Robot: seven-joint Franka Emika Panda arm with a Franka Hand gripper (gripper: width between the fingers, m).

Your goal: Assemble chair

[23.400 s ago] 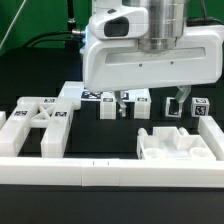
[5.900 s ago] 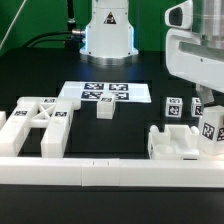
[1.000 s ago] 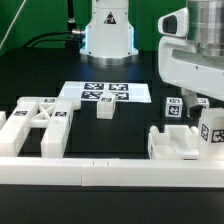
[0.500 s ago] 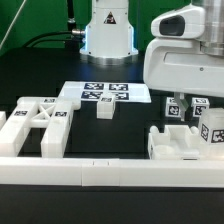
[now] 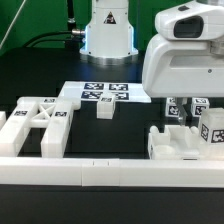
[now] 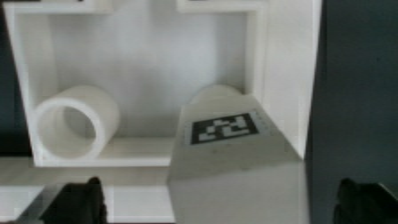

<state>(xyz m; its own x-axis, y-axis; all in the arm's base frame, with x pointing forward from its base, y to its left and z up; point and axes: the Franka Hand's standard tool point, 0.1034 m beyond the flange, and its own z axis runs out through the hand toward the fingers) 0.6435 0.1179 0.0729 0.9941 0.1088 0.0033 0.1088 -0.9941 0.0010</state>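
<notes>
Claw (image 6: 222, 205) hangs wide open above the black bench (image 5: 40, 75), its two dark fingertips (image 6: 80, 200) well apart and gripping nothing. In the wrist view a tagged white chair piece (image 6: 228, 150) stands below the gap between them, next to a hollowed seat slab (image 6: 160, 40) that holds a round peg (image 6: 71, 125). Well away from the claw, toward the exterior view's left, lie the back frame (image 5: 35, 122), a small cube (image 5: 105, 109) and the marker board (image 5: 105, 93).
</notes>
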